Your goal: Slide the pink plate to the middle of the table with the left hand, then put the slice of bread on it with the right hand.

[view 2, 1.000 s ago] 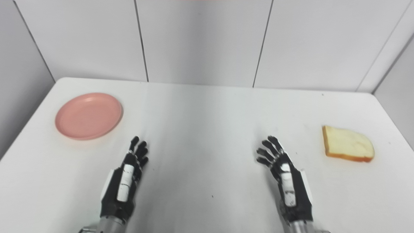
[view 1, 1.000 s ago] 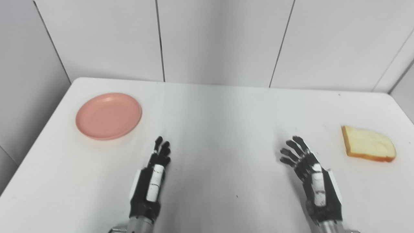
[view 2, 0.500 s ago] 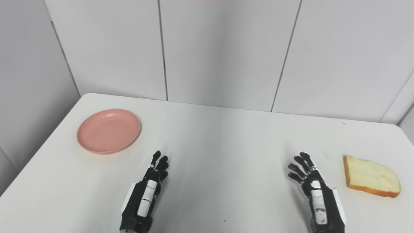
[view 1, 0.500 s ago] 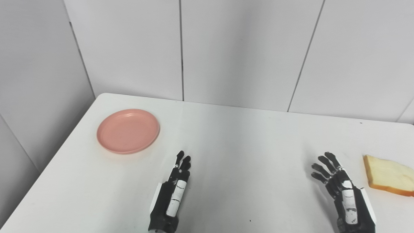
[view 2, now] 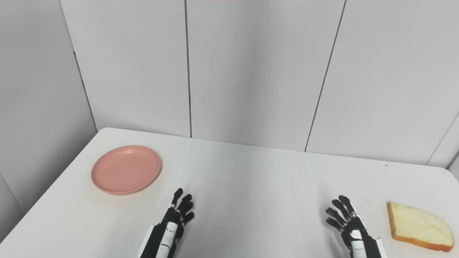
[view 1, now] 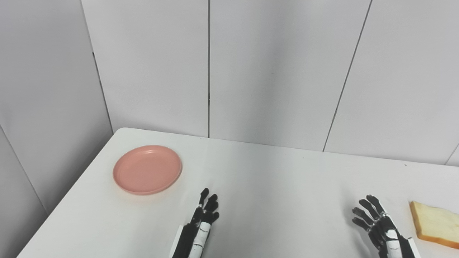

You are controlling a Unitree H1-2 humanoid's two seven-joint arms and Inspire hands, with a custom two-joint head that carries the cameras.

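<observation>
White wall panels stand behind a white surface (view 2: pixel 251 186), and dark lines run down between the panels.

On the far left side of the surface sits the pink plate (view 2: pixel 126 169). It is round and lies flat, with nothing on it. It is not in the middle.

On the right side, close to me, lies the slice of bread (view 2: pixel 419 225). It is pale with a brown crust along its near edge, and it lies flat. In the left eye view part of it is cut off by the picture edge.

My left robot hand (view 2: pixel 172 225) comes up from the bottom. Its fingers are stretched out and close side by side, and it holds nothing. It is near the plate but does not touch it; bare white surface shows between them.

My right robot hand (view 2: pixel 349 225) also comes up from the bottom. Its fingers are spread apart and a little bent, and it holds nothing. It is just beside the bread, to its left, not touching it.
</observation>
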